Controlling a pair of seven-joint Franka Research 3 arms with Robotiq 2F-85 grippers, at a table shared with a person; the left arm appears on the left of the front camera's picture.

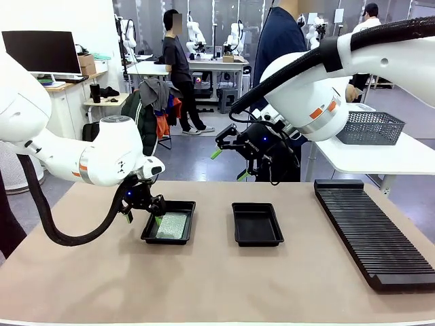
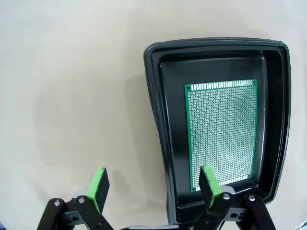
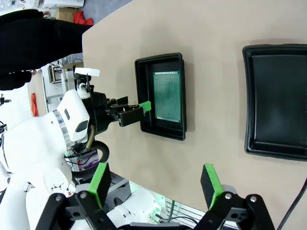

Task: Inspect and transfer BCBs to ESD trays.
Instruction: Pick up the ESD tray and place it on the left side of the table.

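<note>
Presently we log one BCB [image 2: 221,136] flat in the left ESD tray [image 1: 146,238], both pincers spread and empty — left gripper [image 2: 153,184] over its rim, right gripper [image 1: 229,163] aloft — placement looks finished, so closing the left gripper on the tray's rim comes next.

Readable text: none can be made out in any of the views.
Right pincer [image 1: 229,164]: in the front view a short row of small white letters sits on its black body, too small and blurred to read.
BCB [image 2: 221,134]: in the left wrist view the green face shows a fine grid of holes and a row of pale pads along one short edge. No letters or numbers on it are legible.
BCB in the right wrist view [image 3: 167,96]: too small for any marking to be told.
</note>
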